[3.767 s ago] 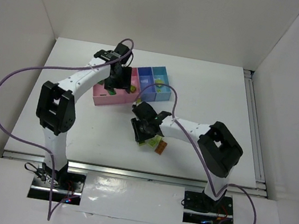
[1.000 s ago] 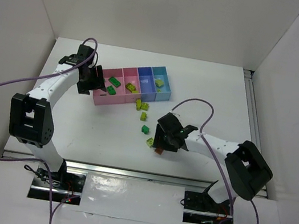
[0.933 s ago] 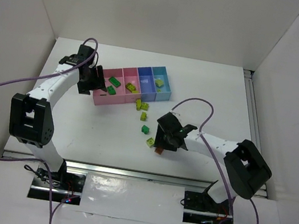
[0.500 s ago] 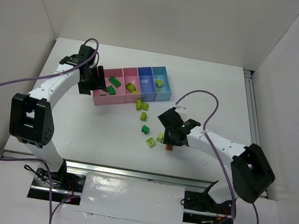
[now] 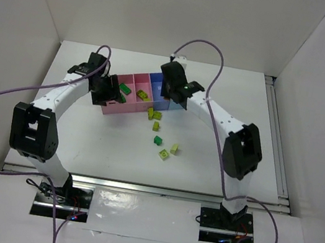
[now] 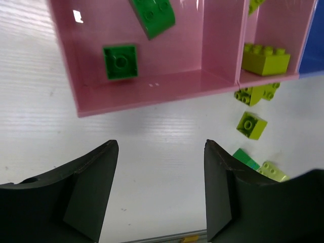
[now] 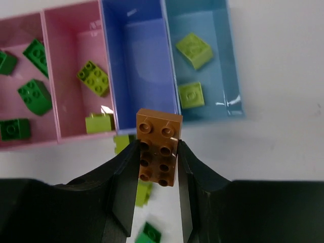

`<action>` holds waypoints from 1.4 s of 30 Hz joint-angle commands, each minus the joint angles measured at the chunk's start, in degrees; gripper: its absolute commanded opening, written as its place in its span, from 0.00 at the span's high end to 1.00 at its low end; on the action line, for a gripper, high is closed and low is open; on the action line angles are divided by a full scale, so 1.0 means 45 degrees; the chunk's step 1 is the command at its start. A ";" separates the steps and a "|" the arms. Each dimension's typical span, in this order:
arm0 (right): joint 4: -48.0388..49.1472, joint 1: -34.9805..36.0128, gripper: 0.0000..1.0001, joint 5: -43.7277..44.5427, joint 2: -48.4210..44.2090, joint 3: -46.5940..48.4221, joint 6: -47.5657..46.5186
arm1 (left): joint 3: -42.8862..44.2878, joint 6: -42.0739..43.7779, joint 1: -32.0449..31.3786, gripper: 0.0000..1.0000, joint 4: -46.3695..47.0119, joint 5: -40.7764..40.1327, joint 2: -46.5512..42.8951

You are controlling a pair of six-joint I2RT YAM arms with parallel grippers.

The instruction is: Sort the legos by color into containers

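My right gripper [image 7: 158,152] is shut on the orange-brown lego [image 7: 159,147] and holds it above the near edge of the dark blue bin [image 7: 139,76], which has nothing in it. In the top view this gripper [image 5: 171,91] hangs over the bin row. The light blue bin [image 7: 217,61] holds two yellow-green legos [image 7: 194,50]. The inner pink bin [image 7: 66,61] holds yellow-green legos [image 7: 93,78]. The outer pink bin [image 6: 167,66] holds dark green legos [image 6: 120,62]. My left gripper [image 6: 159,147] is open and empty, just in front of that bin.
Several loose legos lie on the white table in front of the bins: yellow-green ones [image 5: 153,114], a dark green one [image 5: 157,140] and two paler ones [image 5: 163,154]. White walls enclose the table on three sides. Purple cables arc over both arms.
My right gripper has lifted the orange-brown lego off the table near the front and carried it back to above the blue bins. My left gripper has shifted only slightly.
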 commanded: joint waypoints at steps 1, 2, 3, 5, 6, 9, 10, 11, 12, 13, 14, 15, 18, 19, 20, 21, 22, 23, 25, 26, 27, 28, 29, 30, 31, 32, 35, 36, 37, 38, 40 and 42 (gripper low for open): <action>0.0703 -0.0409 0.62 -0.0526 0.1862 0.2304 -0.1219 | -0.0643 0.0191 -0.0570 0.27 0.0402 0.0740 -0.0769; 0.0703 -0.0411 0.62 -0.0527 0.2312 0.2812 -0.1221 | -0.0780 0.0190 -0.0919 0.27 0.0402 0.0740 -0.0771; 0.0819 -0.0565 0.62 -0.0527 0.3128 0.3745 -0.1221 | -0.1052 0.0036 -0.1097 0.27 0.0402 0.0740 -0.0887; 0.0820 -0.0743 0.62 -0.0644 0.4184 0.4629 -0.1358 | -0.1365 -0.0103 -0.1487 0.26 0.0654 0.0740 -0.0888; 0.0820 -0.0917 0.62 -0.0838 0.4481 0.5020 -0.1358 | -0.1657 -0.0277 -0.1489 0.26 0.0656 0.0895 -0.0888; 0.1307 -0.1249 0.62 -0.1074 0.5378 0.5999 -0.1358 | -0.2146 -0.0550 -0.1763 0.30 0.1025 0.1344 -0.0888; 0.1482 -0.1250 0.62 -0.1190 0.5576 0.6446 -0.1358 | -0.2264 -0.0552 -0.1937 0.30 0.1220 0.1346 -0.0888; 0.1484 -0.1386 0.60 -0.1385 0.5810 0.6740 -0.1358 | -0.2265 -0.0707 -0.2093 0.30 0.1222 0.1346 -0.0888; 0.1368 -0.1523 0.59 -0.1522 0.6334 0.7111 -0.1358 | -0.2381 -0.0708 -0.2095 0.30 0.1338 0.1346 -0.0888; 0.1251 -0.1524 0.50 -0.1639 0.6572 0.7868 -0.1358 | -0.2383 -0.0708 -0.2095 0.30 0.1339 0.1346 -0.0888; 0.1018 -0.1524 0.43 -0.1892 0.6787 0.8185 -0.1358 | -0.2383 -0.0708 -0.2230 0.30 0.1339 0.1346 -0.0752; 0.0880 -0.1524 0.36 -0.1894 0.6963 0.8459 -0.1358 | -0.2267 -0.0708 -0.2231 0.30 0.1339 0.1346 -0.0751; 0.0879 -0.1524 0.23 -0.2031 0.6889 0.8367 -0.1358 | -0.2149 -0.0708 -0.2231 0.29 0.1339 0.1346 -0.0614; 0.1111 -0.1524 0.23 -0.2031 0.6461 0.8094 -0.1358 | -0.2148 -0.0708 -0.2231 0.29 0.1339 0.1346 -0.0614; 0.1287 -0.1524 0.23 -0.2031 0.6186 0.7375 -0.1358 | -0.2148 -0.0708 -0.2231 0.29 0.1339 0.1346 -0.0498; 0.1598 -0.1524 0.23 -0.2031 0.5894 0.7001 -0.1358 | -0.2013 -0.0708 -0.2231 0.29 0.1339 0.1346 -0.0497; 0.1737 -0.1524 0.23 -0.2031 0.5562 0.6610 -0.1222 | -0.2011 -0.0708 -0.2347 0.29 0.1339 0.1230 -0.0497; 0.1874 -0.1524 0.26 -0.1877 0.4843 0.6181 -0.1221 | -0.2011 -0.0708 -0.2465 0.29 0.1339 0.1229 -0.0497; 0.2109 -0.1524 0.28 -0.1526 0.4020 0.4717 -0.0949 | -0.1876 -0.0708 -0.2620 0.29 0.1223 0.0937 -0.0497; 0.2303 -0.1524 0.31 -0.1523 0.3107 0.4171 -0.0948 | -0.1739 -0.0708 -0.2757 0.29 0.1222 0.0936 -0.0497; 0.2459 -0.1524 0.33 -0.1523 0.2614 0.2947 -0.0812 | -0.1738 -0.0708 -0.2759 0.29 0.1106 0.0665 -0.0497; 0.2461 -0.1524 0.34 -0.1388 0.2107 0.2277 -0.0695 | -0.1525 -0.0708 -0.2952 0.29 0.1105 0.0546 -0.0497; 0.2461 -0.1640 0.34 -0.1387 0.1057 0.1633 -0.0694 | -0.1407 -0.0708 -0.3147 0.29 0.0989 0.0429 -0.0381; 0.2461 -0.1641 0.35 -0.1387 0.0525 0.0311 -0.0481 | -0.1290 -0.0708 -0.3265 0.29 0.0988 0.0196 -0.0380; 0.2461 -0.1641 0.35 -0.1271 -0.0022 -0.0359 -0.0169 | -0.1057 -0.0708 -0.3499 0.29 0.0852 0.0194 -0.0264; 0.2461 -0.1776 0.35 -0.1270 -0.1129 -0.1004 0.0008 | -0.0919 -0.0573 -0.3636 0.29 0.0851 0.0039 -0.0089; 0.1936 -0.1778 0.24 -0.0902 -0.3065 -0.3447 0.1099 | -0.0082 -0.0415 -0.4514 0.29 0.0734 -0.0293 0.0359; 0.1566 -0.1913 0.20 -0.0570 -0.3480 -0.4477 0.1529 | 0.0173 -0.0241 -0.4826 0.25 0.0618 -0.0527 0.0478; 0.0847 -0.2089 0.16 0.0072 -0.3890 -0.5009 0.2461 | 0.0427 0.0031 -0.5544 0.24 0.0616 -0.0529 0.0634; 0.0492 -0.2226 0.14 0.0387 -0.4687 -0.5556 0.2934 | 0.0681 0.0150 -0.5880 0.22 0.0616 -0.0529 0.0810; -0.0366 -0.2635 0.13 0.0702 -0.5415 -0.7158 0.4355 | 0.1501 0.0306 -0.6486 0.18 0.0499 -0.0530 0.1532; -0.0547 -0.3396 0.13 0.0257 -0.6408 -0.8193 0.4968 | 0.2086 0.0307 -0.7171 0.18 0.0363 -0.0412 0.2098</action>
